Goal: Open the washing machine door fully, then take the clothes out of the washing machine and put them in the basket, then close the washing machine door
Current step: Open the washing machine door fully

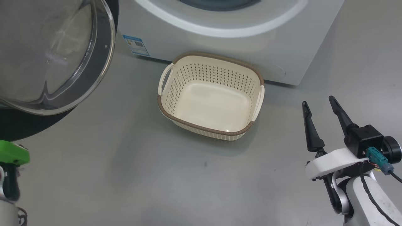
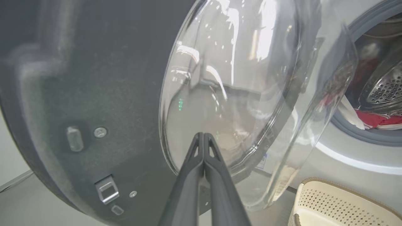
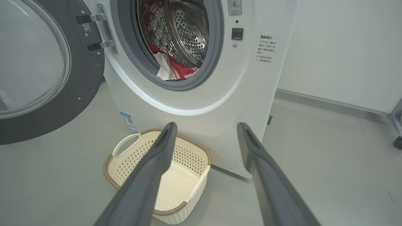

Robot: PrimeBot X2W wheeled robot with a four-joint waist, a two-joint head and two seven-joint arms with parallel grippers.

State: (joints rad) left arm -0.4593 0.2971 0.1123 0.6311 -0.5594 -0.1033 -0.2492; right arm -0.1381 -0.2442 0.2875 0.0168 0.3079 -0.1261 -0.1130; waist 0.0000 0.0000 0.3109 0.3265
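The washing machine door (image 3: 84,81) stands swung open to the left of the washing machine (image 3: 194,103). Red and white clothes (image 3: 176,67) lie at the front of the steel drum, also seen as clothes (image 2: 373,119) in the left wrist view. The cream basket (image 1: 201,127) sits on the floor just in front of the machine, with nothing in it. My left gripper (image 2: 201,134) is shut and holds nothing, its tips at the door's clear glass bowl (image 2: 232,78); I cannot tell whether they touch it. My right gripper (image 1: 317,100) is open, hanging to the right of the basket and pointing toward the machine.
Grey floor (image 1: 157,175) stretches in front of the basket. The open door's glass bowl (image 1: 53,53) overhangs the floor at the upper left of the head view. A white wall with a baseboard (image 3: 329,100) runs to the right of the machine, and a caster wheel (image 3: 398,142) stands at the far right.
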